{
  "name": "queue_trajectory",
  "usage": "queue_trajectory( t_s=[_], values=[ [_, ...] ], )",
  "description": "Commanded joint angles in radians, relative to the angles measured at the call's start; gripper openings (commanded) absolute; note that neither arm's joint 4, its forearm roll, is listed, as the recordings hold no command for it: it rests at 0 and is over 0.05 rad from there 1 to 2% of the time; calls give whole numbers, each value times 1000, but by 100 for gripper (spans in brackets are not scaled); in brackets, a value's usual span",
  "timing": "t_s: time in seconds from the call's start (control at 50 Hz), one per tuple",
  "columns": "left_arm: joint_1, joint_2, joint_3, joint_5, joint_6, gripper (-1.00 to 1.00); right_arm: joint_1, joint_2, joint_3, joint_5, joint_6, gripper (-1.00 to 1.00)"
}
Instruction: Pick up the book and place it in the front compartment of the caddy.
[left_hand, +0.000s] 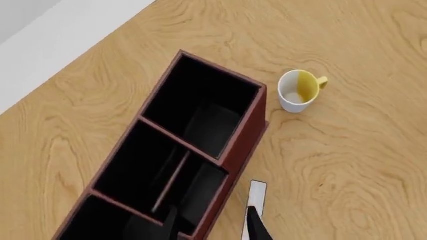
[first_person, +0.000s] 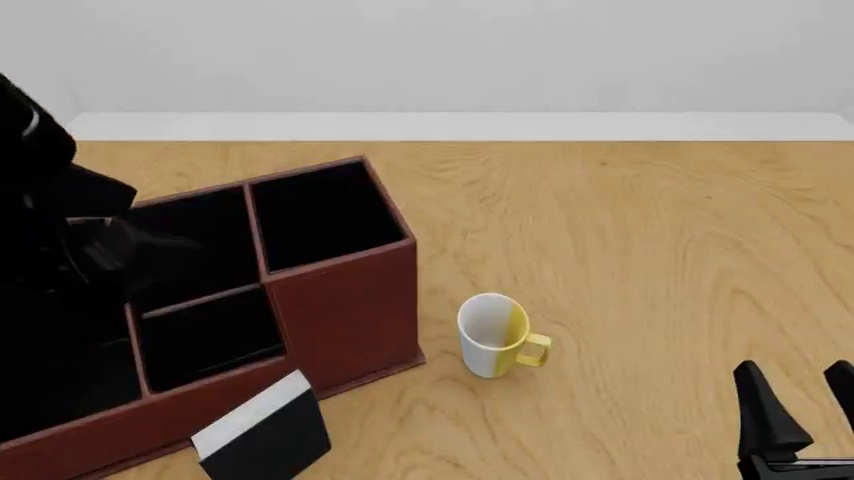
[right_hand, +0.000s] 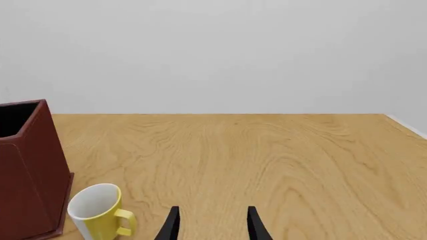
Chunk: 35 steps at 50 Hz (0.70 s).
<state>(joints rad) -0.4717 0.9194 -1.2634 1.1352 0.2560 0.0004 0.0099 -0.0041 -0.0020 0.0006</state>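
Note:
The book (first_person: 262, 436), black with a white page edge, stands tilted against the outside of the caddy's (first_person: 340, 310) near wall, on the table. In the left wrist view only its white edge (left_hand: 257, 192) shows beside the caddy's reddish wall (left_hand: 245, 137). My left gripper (left_hand: 212, 227) is open above them, one finger over a caddy slot and the other over the book. My left arm is a black mass over the caddy's left end in the front view. My right gripper (first_person: 798, 385) is open and empty, low at the near right, also in its wrist view (right_hand: 210, 225).
A white-and-yellow mug (first_person: 497, 335) stands upright just right of the caddy, and shows in both wrist views (left_hand: 298, 91) (right_hand: 97, 210). The caddy's corner (right_hand: 27, 170) is in the right wrist view. A white wall runs along the table's far edge.

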Motion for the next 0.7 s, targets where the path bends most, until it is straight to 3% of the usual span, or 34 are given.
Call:
queue_trajectory(
  t_s=[0.02, 0.3, 0.46, 0.7],
  values=[
    [-65, 22, -8, 84, -77, 100, 0, 0, 0, 0, 0, 100],
    [-191, -58, 162, 84, -229, 100, 0, 1, 0, 0, 0, 100],
    [-152, -79, 219, 74, -202, 100, 0, 0, 0, 0, 0, 100],
    [-126, -51, 342, -47, -207, 100, 0, 0, 0, 0, 0, 100]
  ],
)
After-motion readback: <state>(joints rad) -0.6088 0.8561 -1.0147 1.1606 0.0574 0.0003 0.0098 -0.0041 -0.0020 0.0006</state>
